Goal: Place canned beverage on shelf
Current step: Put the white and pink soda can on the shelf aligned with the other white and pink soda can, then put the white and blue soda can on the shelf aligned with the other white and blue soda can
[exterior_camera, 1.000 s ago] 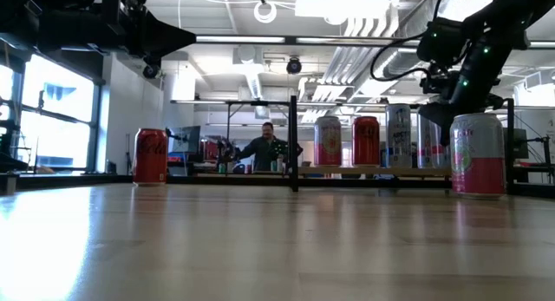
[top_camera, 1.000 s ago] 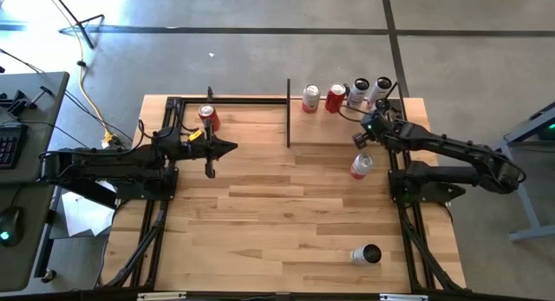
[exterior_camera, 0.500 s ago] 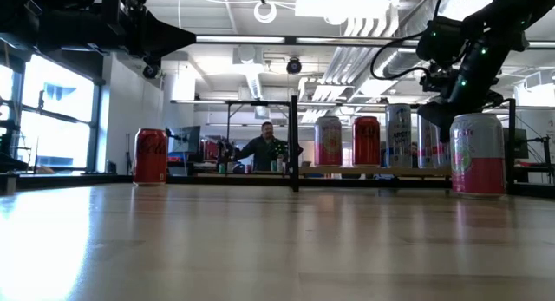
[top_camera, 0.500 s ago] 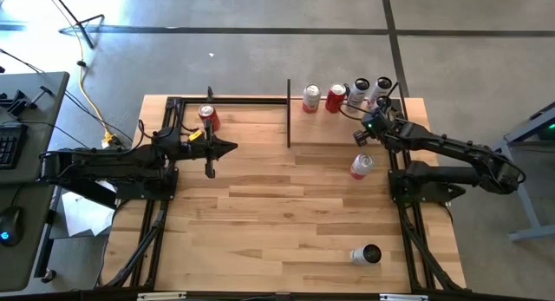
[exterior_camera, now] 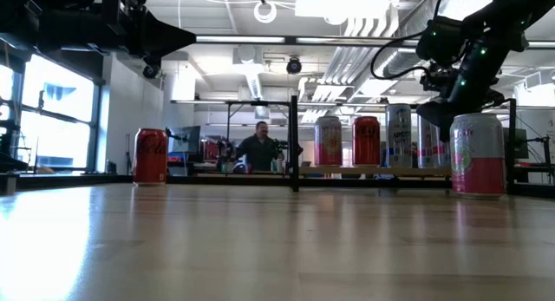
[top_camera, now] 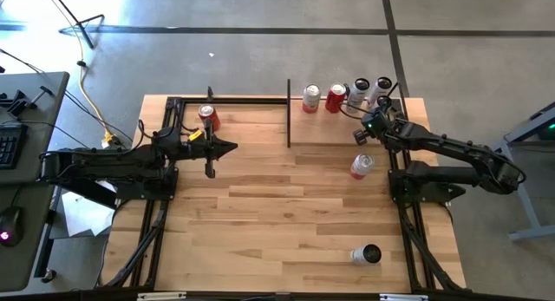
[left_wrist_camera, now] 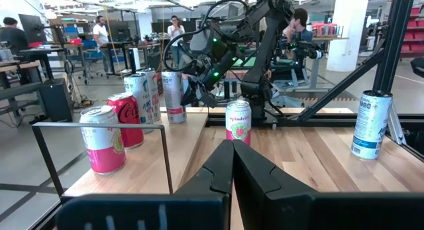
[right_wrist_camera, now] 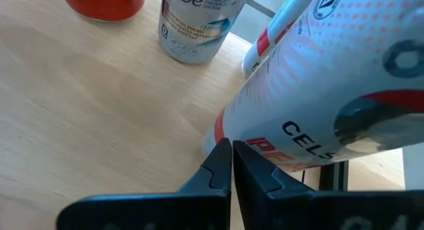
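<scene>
Right tool (top_camera: 360,138), pressed together and empty, hung over the shelf's (top_camera: 325,127) bench-edge end beside five cans (top_camera: 310,98), apparently finished placing. Left tool (top_camera: 211,148), pressed together, waited.

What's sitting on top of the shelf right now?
Five upright cans stand on the shelf: a pink-and-white can, a red cola can and three white cans. The right gripper, shut and empty, covers part of the shelf's right end.
</scene>
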Available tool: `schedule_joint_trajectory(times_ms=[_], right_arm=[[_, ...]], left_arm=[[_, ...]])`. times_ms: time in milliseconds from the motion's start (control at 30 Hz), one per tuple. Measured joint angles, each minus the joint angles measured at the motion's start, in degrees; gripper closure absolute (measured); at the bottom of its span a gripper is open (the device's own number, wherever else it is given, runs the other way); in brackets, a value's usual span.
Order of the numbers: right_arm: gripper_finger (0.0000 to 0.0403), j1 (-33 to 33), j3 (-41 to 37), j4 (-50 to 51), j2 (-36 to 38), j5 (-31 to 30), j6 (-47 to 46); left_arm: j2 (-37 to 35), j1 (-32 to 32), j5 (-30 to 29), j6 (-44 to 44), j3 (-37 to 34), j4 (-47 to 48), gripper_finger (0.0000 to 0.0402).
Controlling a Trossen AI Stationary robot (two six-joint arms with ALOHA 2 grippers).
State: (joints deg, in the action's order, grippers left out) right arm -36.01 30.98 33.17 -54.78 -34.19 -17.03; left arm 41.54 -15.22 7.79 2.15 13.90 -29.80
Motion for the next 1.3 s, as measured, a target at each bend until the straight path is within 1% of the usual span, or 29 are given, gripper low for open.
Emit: schedule_joint_trajectory(times_ms=[300,433,667,767,900,1000,1067,1167,1300], right_arm=[[0.0403,0.01,0.0,-1.11,0.0,-1.06,-1.13],[0.0403,0.95,0.0,-1.03,0.52,-0.26,-1.27],[0.0403,7.05,0.01,-0.62,3.75,0.2,-2.83],[0.0402,10.74,1.53,1.65,5.03,0.26,-4.8],[0.0402,17.3,5.83,6.08,5.47,0.4,-6.84],[0.0402,22.78,10.66,9.72,4.86,0.41,-8.79],[0.0402,26.31,14.63,13.87,3.9,0.52,-10.72],[0.0402,31.99,21.88,21.62,1.16,1.01,-14.0],[0.0398,39.63,31.13,31.37,-4.98,3.77,-19.01]], left_arm=[[0.02,0.02,0.0,0.0,0.01,0.02,0.0401],[0.0,0.0,0.0,0.0,0.01,0.0,0.0401],[0.0,0.0,0.0,0.0,0.0,0.0,0.0401],[0.02,0.01,0.0,0.0,0.0,0.0,0.0401],[0.01,0.02,0.0,0.0,0.01,0.0,0.0401],[0.0,0.0,0.01,0.0,0.01,0.0,0.0401],[0.02,0.0,0.0,0.0,0.01,0.0,0.0401],[0.0,0.0,0.0,0.0,0.01,-0.02,0.0401],[0.02,0.02,0.0,0.0,0.01,0.0,0.0401]])
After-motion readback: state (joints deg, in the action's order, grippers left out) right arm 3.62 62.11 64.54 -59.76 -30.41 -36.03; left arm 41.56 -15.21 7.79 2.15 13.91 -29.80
